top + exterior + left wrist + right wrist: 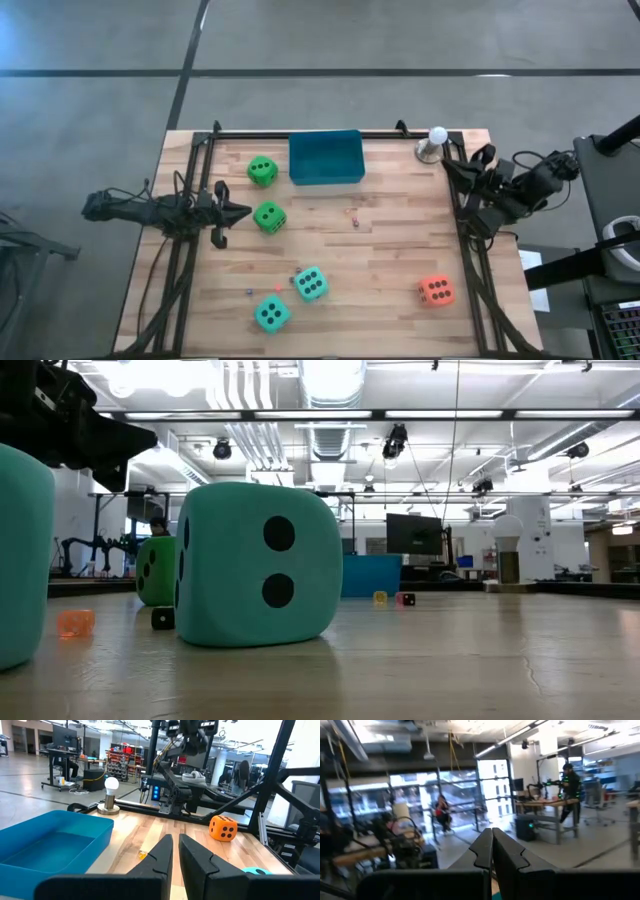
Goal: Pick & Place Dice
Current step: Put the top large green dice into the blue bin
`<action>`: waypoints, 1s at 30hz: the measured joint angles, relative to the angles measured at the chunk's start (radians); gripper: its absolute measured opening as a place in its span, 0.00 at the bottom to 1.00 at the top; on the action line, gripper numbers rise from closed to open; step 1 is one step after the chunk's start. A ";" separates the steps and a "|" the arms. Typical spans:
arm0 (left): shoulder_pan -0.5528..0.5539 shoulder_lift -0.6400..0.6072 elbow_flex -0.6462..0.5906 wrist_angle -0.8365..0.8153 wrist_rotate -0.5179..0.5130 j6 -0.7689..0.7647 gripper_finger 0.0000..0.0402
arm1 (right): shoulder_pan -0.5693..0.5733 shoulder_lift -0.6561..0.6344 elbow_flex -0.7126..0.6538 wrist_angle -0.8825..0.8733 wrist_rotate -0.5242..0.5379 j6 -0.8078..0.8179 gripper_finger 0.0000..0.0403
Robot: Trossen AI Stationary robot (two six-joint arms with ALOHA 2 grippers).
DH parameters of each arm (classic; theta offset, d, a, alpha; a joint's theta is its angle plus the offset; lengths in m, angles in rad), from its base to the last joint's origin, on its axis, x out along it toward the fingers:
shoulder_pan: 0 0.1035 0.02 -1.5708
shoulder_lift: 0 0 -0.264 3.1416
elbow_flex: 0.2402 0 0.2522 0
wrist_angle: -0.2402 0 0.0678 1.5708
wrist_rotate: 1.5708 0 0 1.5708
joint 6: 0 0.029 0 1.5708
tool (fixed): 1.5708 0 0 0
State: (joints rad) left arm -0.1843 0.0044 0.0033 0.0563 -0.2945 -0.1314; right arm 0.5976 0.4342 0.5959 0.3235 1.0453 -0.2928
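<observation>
Five dice lie on the wooden table. Two green dice [262, 170] [268, 216] are left of centre, two teal dice [311, 284] [271, 314] are near the front, and an orange die [436, 291] [222, 828] is at the front right. My left gripper [243, 211] [175, 842] is shut and holds nothing. It points level toward the table's right edge, just left of the nearer green die. My right gripper [492, 836] is shut and holds nothing. It is raised at the table's right edge on its arm [505, 195] and points out into the room.
A blue tray [325, 158] [50, 840] stands at the far middle. A white ball on a metal stand [435, 143] [110, 795] is at the far right. Several tiny dice [352, 215] [75, 622] lie scattered. Black frame rails [470, 250] run along both sides.
</observation>
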 joint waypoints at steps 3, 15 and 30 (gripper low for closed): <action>0.000 0.000 0.000 0.000 0.000 0.000 0.09 | 0.000 0.068 0.094 -0.100 0.005 0.001 0.02; 0.000 0.000 0.000 0.000 0.000 0.000 0.09 | 0.000 0.166 0.436 -0.781 -0.081 0.366 0.02; 0.000 0.000 0.000 0.000 0.000 0.001 0.09 | 0.000 0.331 0.653 -1.471 -0.261 1.135 0.02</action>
State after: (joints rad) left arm -0.1842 0.0044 0.0035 0.0561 -0.2944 -0.1305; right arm 0.5976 0.7652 1.2491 -1.1474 0.7842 0.8420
